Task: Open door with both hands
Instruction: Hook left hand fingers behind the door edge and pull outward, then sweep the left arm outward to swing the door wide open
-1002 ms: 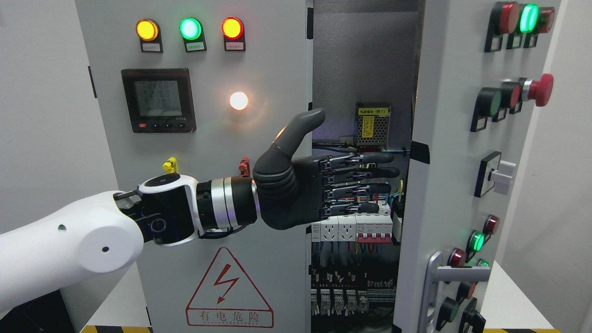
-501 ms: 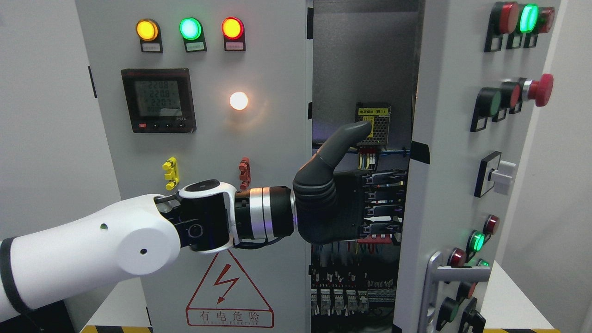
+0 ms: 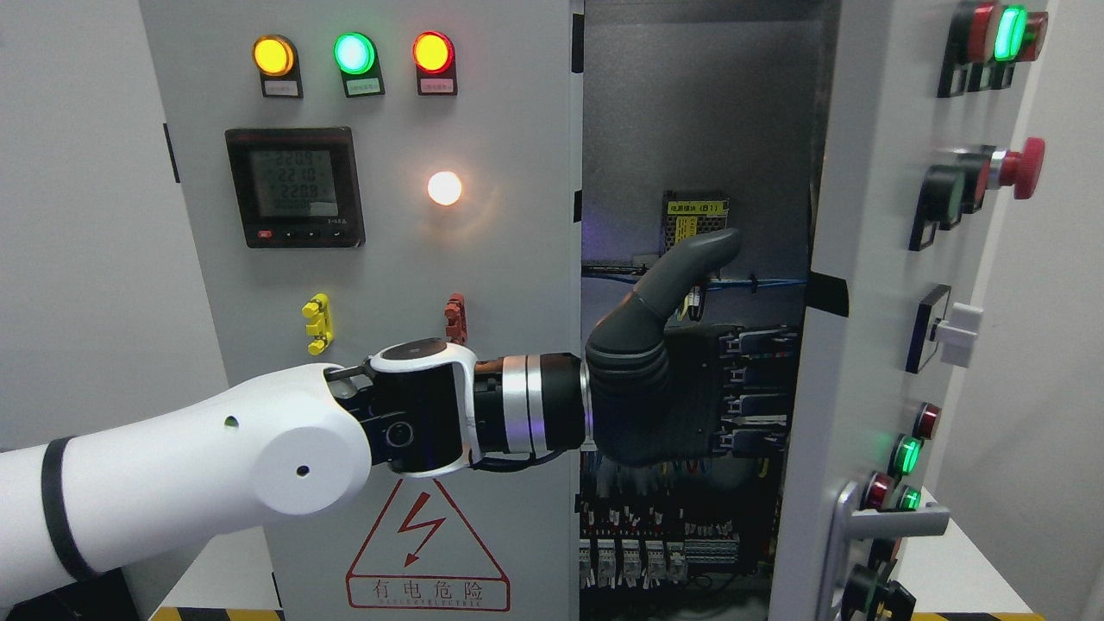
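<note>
The grey electrical cabinet has two doors. Its left door [image 3: 500,285] is closed. Its right door [image 3: 871,276] stands ajar and swung outward, showing the wiring and breakers [image 3: 655,535] inside. My left hand [image 3: 743,362] reaches across from the lower left into the gap, palm against the right door's inner edge. The thumb [image 3: 690,267] points up and the straight fingers [image 3: 755,379] run behind the door's edge, which hides their tips. They grasp nothing. My right arm does not show.
The right door carries a silver lever handle [image 3: 862,526], a red mushroom button [image 3: 1022,162] and several lamps and switches. A meter [image 3: 295,185] and three pilot lamps are on the left door. A yellow-labelled power module [image 3: 694,214] is mounted inside, above my hand.
My left arm has pushed further right into the gap. The right door has swung wider open, its edge moving right, so more of the cabinet's inside shows.
</note>
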### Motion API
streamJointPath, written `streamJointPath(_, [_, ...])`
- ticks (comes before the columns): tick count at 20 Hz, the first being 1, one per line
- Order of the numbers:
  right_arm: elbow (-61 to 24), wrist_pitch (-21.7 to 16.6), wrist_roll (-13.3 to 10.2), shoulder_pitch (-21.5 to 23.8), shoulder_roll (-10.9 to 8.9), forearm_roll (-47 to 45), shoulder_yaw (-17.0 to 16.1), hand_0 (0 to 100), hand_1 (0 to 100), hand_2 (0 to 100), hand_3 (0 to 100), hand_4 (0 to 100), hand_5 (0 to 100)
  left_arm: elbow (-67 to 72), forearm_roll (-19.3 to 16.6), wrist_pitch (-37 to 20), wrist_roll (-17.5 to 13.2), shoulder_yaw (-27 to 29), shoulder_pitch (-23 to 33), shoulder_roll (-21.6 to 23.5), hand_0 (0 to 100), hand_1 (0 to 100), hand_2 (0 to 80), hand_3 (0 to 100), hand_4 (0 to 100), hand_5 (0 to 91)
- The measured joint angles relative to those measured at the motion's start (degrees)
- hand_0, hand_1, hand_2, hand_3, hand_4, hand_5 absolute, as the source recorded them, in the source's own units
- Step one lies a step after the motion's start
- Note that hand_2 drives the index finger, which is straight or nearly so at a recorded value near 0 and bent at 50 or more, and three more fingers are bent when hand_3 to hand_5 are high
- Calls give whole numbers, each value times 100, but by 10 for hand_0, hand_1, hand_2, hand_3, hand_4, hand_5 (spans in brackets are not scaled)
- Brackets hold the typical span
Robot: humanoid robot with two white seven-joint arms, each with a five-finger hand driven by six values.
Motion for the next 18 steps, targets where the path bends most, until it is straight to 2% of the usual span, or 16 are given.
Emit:
streamJointPath(5, [0, -2, 0, 0, 0, 0, 0, 107, 0, 0, 0, 0, 0, -3, -8, -11, 285, 23, -94, -244, 0, 0, 0, 0, 30, 0])
streamJointPath(14, [0, -4, 0, 0, 0, 0, 0, 106, 0, 0, 0, 0, 0, -5, -3, -7, 970, 48, -366, -831, 0, 0, 0, 0, 31, 0])
streamJointPath(18, [0, -4, 0, 0, 0, 0, 0, 106, 0, 0, 0, 0, 0, -4, 2, -222, 1286, 53, -447, -1096, 0, 0, 0, 0, 31, 0])
